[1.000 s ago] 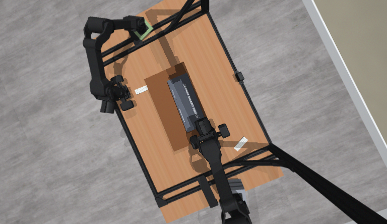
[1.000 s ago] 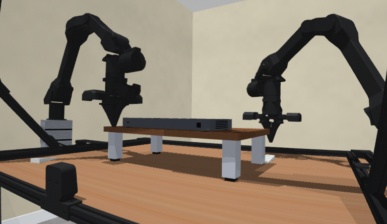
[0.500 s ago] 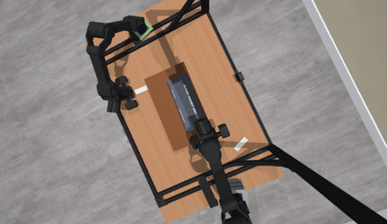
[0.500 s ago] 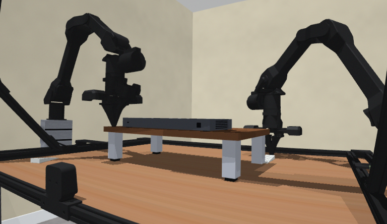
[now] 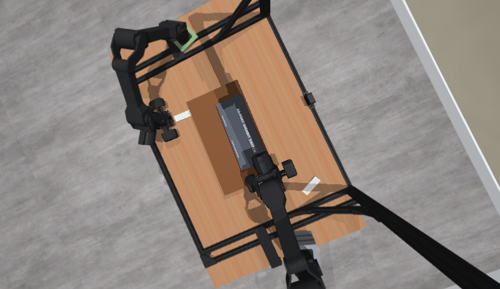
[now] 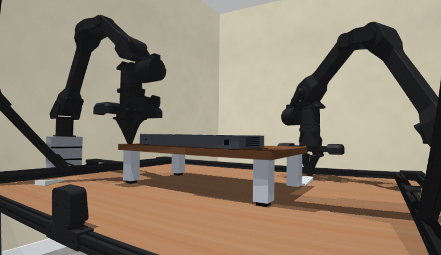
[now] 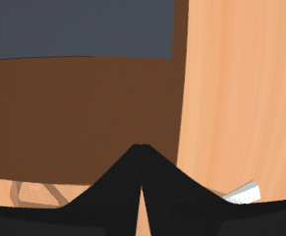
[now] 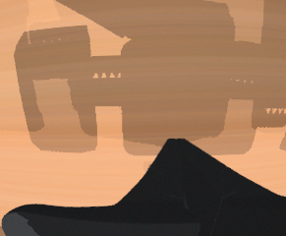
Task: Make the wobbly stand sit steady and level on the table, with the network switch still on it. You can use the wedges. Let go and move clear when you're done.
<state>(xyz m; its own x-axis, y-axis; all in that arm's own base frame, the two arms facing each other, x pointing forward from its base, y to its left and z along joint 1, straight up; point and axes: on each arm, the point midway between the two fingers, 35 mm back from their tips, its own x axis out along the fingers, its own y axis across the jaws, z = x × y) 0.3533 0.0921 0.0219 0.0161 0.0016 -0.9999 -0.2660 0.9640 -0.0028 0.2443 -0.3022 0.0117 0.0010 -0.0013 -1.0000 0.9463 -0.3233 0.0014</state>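
Right gripper (image 5: 167, 119) (image 6: 309, 173) (image 8: 177, 141), fingers together and holding nothing, points down at the outer end of the near wedge (image 5: 182, 115) (image 6: 307, 180), so nudge that wedge straight in under the stand (image 5: 209, 135) (image 6: 194, 152) (image 7: 84, 118), gently, and stop once the leg (image 6: 294, 170) is snug. Keep your left gripper (image 5: 265, 177) (image 6: 130, 142) (image 7: 141, 151), also closed on nothing, upright above the stand's far corner, beside the switch (image 5: 239, 131) (image 6: 194, 140) (image 7: 79, 29) on the stand.

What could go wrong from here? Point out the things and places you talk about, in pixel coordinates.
The stand (image 5: 206, 135) (image 6: 201, 150) (image 7: 74, 118) might tip if the left fingers (image 5: 262, 157) (image 6: 130, 142), shut at its top edge, push unevenly. The network switch (image 5: 236, 135) (image 6: 194, 140) (image 7: 79, 29) appears unfastened, so it could slide. The right fingers (image 6: 309, 174), shut behind the near wedge (image 5: 182, 115) (image 6: 306, 180), might push it crooked under the leg (image 6: 294, 170).
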